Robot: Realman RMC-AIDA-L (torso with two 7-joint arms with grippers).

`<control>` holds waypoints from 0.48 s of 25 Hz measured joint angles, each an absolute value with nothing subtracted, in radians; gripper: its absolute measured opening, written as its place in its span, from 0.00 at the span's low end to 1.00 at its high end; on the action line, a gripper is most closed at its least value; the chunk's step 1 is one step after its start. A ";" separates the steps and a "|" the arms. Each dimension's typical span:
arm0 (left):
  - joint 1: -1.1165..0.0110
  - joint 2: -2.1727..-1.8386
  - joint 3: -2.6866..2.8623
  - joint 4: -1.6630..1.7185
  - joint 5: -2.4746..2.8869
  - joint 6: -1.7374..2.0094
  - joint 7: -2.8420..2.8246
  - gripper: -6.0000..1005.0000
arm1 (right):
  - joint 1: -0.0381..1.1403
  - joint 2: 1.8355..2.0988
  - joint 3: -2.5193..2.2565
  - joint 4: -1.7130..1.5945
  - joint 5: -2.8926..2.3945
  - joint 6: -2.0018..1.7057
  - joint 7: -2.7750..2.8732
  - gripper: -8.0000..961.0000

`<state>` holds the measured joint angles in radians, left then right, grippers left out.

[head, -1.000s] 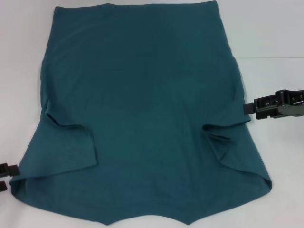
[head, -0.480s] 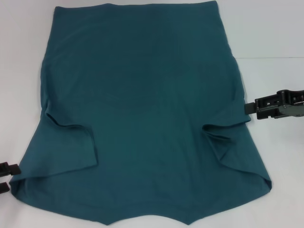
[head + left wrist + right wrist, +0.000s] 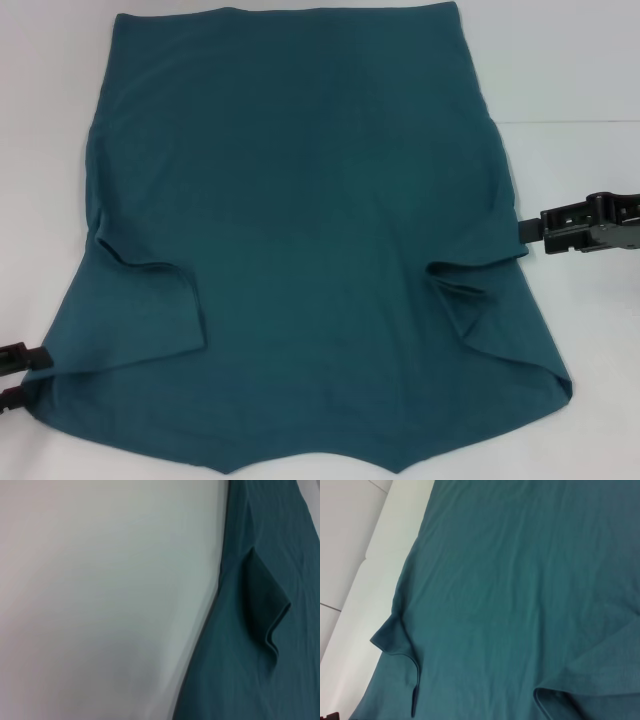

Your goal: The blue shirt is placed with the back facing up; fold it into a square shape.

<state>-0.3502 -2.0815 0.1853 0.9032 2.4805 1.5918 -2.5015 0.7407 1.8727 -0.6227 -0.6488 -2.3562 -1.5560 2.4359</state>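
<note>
From the head camera, the large plain dark teal-blue short-sleeved shirt of soft knit cloth [image 3: 300, 230] lies spread flat on the white table [image 3: 570, 70], covering most of it. Both sleeves are folded inward over the shirt's body, one at each side edge. The black left gripper [image 3: 20, 372] sits at the shirt's near left corner, its two fingers apart with the cloth's edge right beside them; whether they touch the cloth cannot be told. The black right gripper [image 3: 530, 230] reaches in at the shirt's right edge, just beside the folded sleeve, its tip at the cloth; whether its jaws are released or clenched cannot be told.

The left wrist camera shows bare white table next to the shirt's edge and one folded sleeve flap lying on the shirt.

The right wrist camera shows the shirt's wrinkled back, a folded sleeve flap at its far edge, and white table beyond it.
</note>
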 joint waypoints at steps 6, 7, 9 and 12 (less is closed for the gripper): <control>-0.353 -2.081 0.190 0.901 2.483 1.584 -2.509 0.69 | 0.738 1.871 -0.623 -0.649 -2.356 -1.554 2.436 0.66; -0.353 -2.082 0.186 0.902 2.480 1.583 -2.509 0.69 | 0.738 1.870 -0.623 -0.649 -2.356 -1.554 2.436 0.66; -0.351 -2.082 0.178 0.904 2.478 1.581 -2.509 0.69 | 0.738 1.870 -0.623 -0.649 -2.356 -1.554 2.436 0.66; -0.348 -2.081 0.173 0.906 2.478 1.580 -2.510 0.69 | 0.738 1.870 -0.623 -0.649 -2.356 -1.554 2.436 0.66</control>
<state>-0.3478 -2.0814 0.1735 0.9055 2.4780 1.5803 -2.5096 0.7377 1.8700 -0.6228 -0.6489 -2.3562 -1.5538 2.4360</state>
